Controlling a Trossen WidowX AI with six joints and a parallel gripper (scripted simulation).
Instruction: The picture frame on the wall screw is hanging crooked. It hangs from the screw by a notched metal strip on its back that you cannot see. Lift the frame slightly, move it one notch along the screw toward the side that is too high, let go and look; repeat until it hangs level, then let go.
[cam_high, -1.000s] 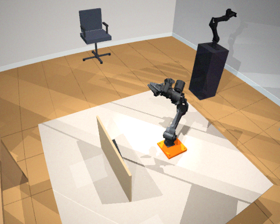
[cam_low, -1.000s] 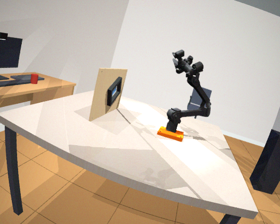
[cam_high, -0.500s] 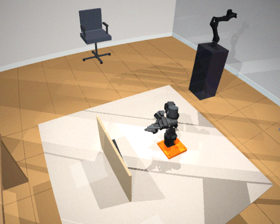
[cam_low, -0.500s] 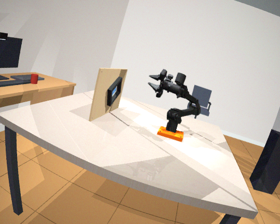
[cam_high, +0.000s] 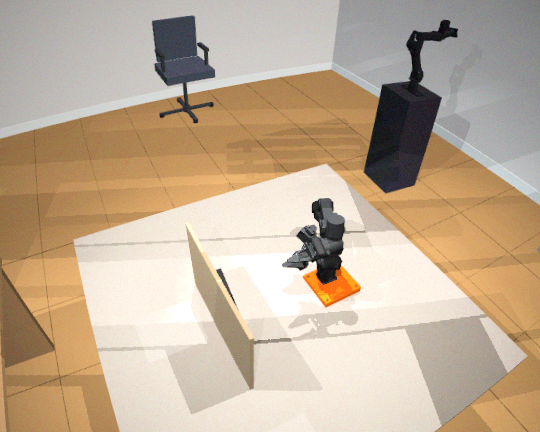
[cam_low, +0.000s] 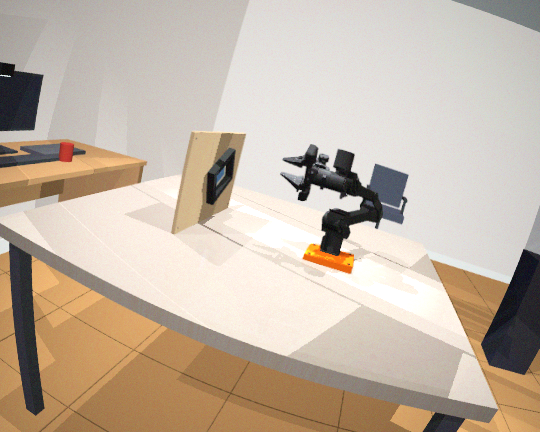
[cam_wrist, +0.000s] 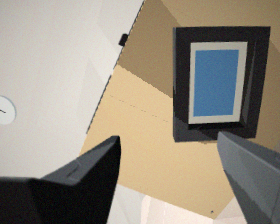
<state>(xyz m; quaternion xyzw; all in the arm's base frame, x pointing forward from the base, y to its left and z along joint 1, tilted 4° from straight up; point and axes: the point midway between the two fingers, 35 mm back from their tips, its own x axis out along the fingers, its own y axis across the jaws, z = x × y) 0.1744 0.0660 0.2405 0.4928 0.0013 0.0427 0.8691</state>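
Observation:
The picture frame (cam_low: 221, 175) (cam_wrist: 182, 85) is dark with a blue picture and a pale mat. It hangs on the tan wall board (cam_high: 220, 310) (cam_low: 192, 185) (cam_wrist: 150, 135), and in the top view it shows only as a dark edge (cam_high: 225, 284). The screw and the strip are hidden behind it. My gripper (cam_high: 286, 263) (cam_low: 286, 168) (cam_wrist: 169, 141) is open and empty. It points at the board from some distance, well short of the frame. In the wrist view the frame sits up and to the right between the fingers.
The arm stands on an orange base (cam_high: 345, 292) (cam_low: 327, 261) on the white table (cam_high: 400, 300) (cam_low: 200, 300). A black pedestal (cam_high: 400, 135) with a second arm stands beyond the table. An office chair (cam_high: 182, 65) and a desk with a red cup (cam_low: 66, 151) stand farther off.

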